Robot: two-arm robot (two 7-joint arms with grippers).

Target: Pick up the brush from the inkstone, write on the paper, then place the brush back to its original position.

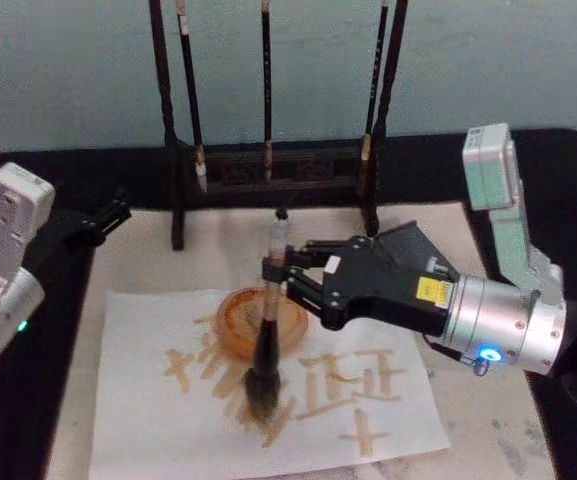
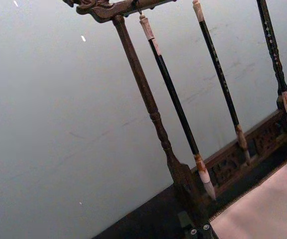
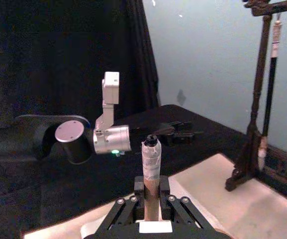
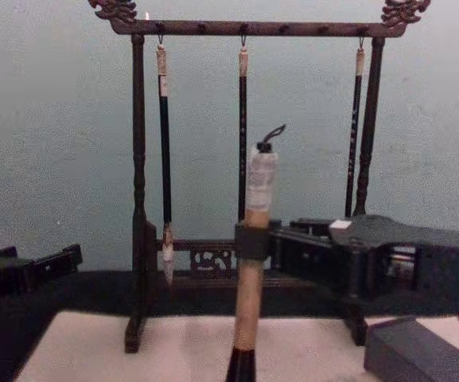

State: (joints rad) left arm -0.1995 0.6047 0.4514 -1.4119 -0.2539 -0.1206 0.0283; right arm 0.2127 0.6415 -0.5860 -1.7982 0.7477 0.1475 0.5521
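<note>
- At the far edge of the bench stands a dark carved wooden rack (image 4: 138, 199). Three thin dark-shafted brushes (image 4: 243, 143) with pale tips hang from its top bar.
- A pinkish off-white mat (image 1: 138, 260) with grey smudges covers the middle of the bench, and on it lies the white rectangular paper (image 1: 158, 420) with tan-brown strokes.
- A round amber-brown dish-like thing (image 1: 238, 318) sits on the far half of the paper. The brush shaft crosses in front of it.
- The black right gripper (image 1: 276, 272) reaches in from the right edge, and its arm covers the right part of the mat.
- Its jaws are clenched on the thick brush (image 1: 266, 345), gripping the tan shaft just under the whitish wrapped end. The black loop stands above them.
- The brush is nearly upright, with its dark bushy bristles touching the paper among the strokes, below the jaws.
- The dark grey flat inkstone (image 4: 420, 350) lies on the mat near the right edge.
- The left gripper (image 1: 106, 218) is parked at the left edge, apart from the mat. It is open.
</note>
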